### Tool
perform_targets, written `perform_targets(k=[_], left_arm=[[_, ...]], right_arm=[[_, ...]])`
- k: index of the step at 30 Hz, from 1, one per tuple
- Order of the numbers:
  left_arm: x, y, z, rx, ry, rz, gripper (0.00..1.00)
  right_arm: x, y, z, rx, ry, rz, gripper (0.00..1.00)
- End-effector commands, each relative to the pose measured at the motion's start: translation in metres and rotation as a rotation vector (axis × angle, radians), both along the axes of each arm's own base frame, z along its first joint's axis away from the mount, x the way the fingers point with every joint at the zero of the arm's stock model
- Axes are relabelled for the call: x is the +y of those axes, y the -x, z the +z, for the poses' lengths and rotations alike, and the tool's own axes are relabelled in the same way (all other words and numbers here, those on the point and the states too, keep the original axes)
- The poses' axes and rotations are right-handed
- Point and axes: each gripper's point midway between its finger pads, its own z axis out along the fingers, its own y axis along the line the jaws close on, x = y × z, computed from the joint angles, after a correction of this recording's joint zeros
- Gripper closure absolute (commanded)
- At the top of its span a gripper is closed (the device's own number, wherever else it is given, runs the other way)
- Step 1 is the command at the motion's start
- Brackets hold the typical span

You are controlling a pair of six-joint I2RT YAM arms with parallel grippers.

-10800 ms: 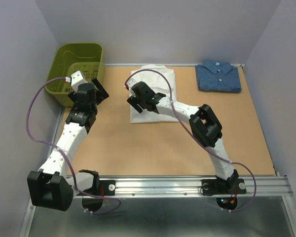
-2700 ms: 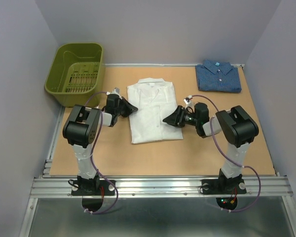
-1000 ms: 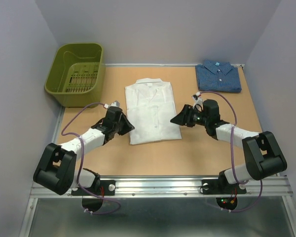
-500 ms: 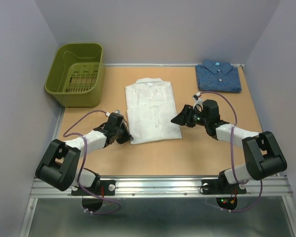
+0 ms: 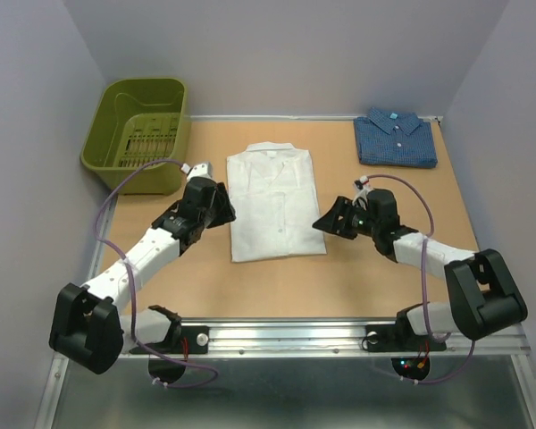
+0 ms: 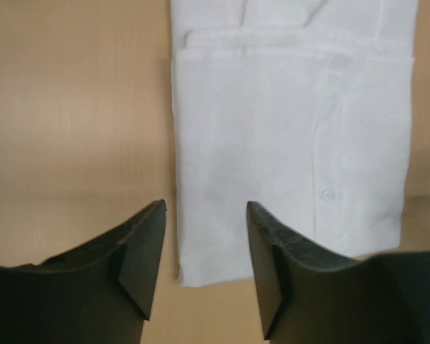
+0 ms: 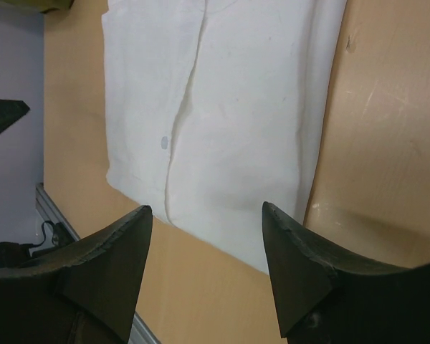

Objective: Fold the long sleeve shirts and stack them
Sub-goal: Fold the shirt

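Top view shows the folded white shirt [image 5: 272, 201] in the middle of the table [image 5: 277, 286], blue shirt [image 5: 395, 138] folded far right, left gripper [image 5: 223, 207] and right gripper [image 5: 322, 223] both parted and empty beside its edges; best pinch both sides low together so the folds hold.

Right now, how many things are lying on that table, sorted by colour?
White folded button-up cloth shirt: 1
Dark blue patterned folded cloth shirt: 1
Olive-green plastic basket: 1
Total: 3
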Motion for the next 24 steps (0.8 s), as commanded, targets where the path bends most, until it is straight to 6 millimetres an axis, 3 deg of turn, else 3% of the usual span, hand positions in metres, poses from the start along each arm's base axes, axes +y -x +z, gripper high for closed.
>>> perform_targets(k=[1,8,12,16,24], left_arm=[[0.001,-0.043,0.048,-0.19,-0.138,-0.069,0.33],[-0.026,-0.107,0.078,-0.348,-0.188,-0.139,0.05],[-0.04,-0.14,0.08,-0.393,-0.249,-0.192,0.01],[-0.059,-0.177,0.06,-0.374,-0.304,-0.269,0.01],[-0.075,-0.207,0.009,-0.291,-0.312,-0.328,0.01]], right_arm=[[-0.002,0.007,0.003,0.034,-0.031,-0.114,0.32],[0.0,0.025,-0.003,0.135,-0.107,-0.274,0.32],[0.008,0.037,-0.011,0.182,-0.126,-0.342,0.32],[0.017,0.047,-0.021,0.255,-0.158,-0.4,0.32],[0.018,0.058,-0.043,0.334,-0.156,-0.526,0.31]])
